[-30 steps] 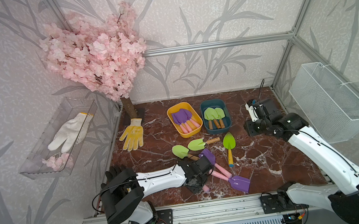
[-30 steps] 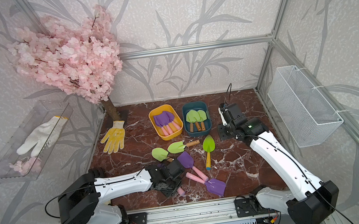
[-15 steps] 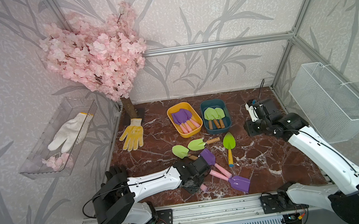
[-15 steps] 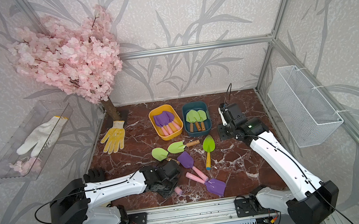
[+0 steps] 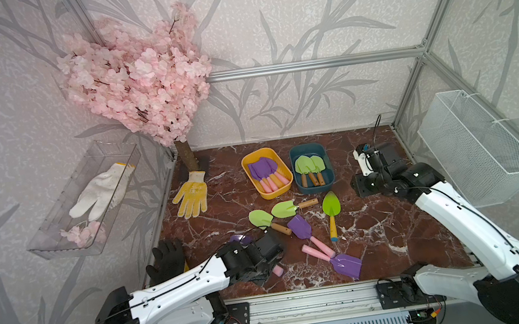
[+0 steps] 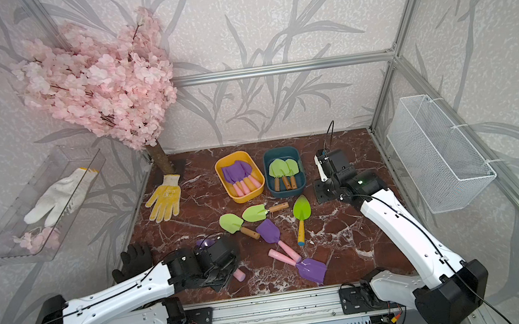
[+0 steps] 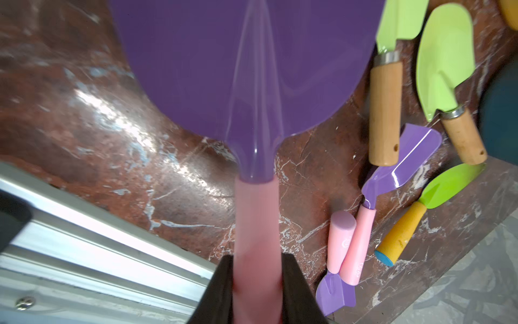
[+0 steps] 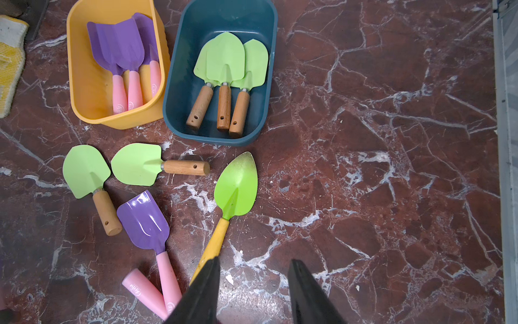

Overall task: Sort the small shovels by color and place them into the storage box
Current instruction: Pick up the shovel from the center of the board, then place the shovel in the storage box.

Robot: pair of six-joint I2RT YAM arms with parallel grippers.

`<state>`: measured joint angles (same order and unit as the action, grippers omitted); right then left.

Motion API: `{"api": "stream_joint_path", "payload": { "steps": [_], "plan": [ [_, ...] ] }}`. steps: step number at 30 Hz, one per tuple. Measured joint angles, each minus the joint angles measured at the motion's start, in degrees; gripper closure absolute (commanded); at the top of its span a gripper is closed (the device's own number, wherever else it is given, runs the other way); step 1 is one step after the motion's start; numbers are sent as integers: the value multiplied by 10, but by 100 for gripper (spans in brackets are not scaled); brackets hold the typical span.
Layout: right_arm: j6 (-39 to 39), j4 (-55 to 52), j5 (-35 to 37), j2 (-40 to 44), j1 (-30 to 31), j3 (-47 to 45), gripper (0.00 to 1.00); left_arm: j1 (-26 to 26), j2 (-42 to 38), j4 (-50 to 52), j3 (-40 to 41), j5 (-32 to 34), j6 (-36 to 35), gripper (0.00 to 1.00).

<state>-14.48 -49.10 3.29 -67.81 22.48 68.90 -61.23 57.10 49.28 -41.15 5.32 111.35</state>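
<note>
Six binned, six remaining: clamping the left hand (image 7: 256, 263) on a purple-bladed, pink-handled plastic shovel (image 7: 246, 70) in front of the yellow-orange tub (image 5: 274, 194); holding the right hand (image 8: 255, 261) parted, empty, past the dark teal tub (image 5: 316, 187); leaving five on the surface (image 5: 396, 230).

Right side of the marble table (image 5: 396, 230) is bare, teal tub (image 5: 314, 190) to front rail (image 5: 304, 303): wide lane. Mid-table is cluttered: green shovels (image 5: 284, 208) and loose purple shovels (image 5: 300, 227) lie between the left gripper (image 7: 256, 291), clamped on a purple shovel (image 7: 246, 70), and the yellow tub (image 5: 274, 195). Back left: yellow glove (image 5: 193, 197), tree trunk (image 5: 186, 155). Left edge: black glove (image 5: 167, 258). The right arm (image 5: 445, 213) hangs close beside the teal tub.
</note>
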Motion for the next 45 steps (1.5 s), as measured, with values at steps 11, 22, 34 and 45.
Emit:
{"api": "stream_joint_path", "payload": {
  "steps": [11,22,34,45],
  "plan": [
    [-9,9,-23,-5,0,0,56,63,-16,176,-188,54,-148,95],
    [-9,9,-23,-2,0,0,55,123,170,212,-443,56,-401,94],
    [-9,6,-21,7,0,0,55,283,371,209,-625,-61,-598,94],
    [-10,-2,-23,9,0,-4,55,333,592,245,-830,-119,-668,96]
  ]
}}
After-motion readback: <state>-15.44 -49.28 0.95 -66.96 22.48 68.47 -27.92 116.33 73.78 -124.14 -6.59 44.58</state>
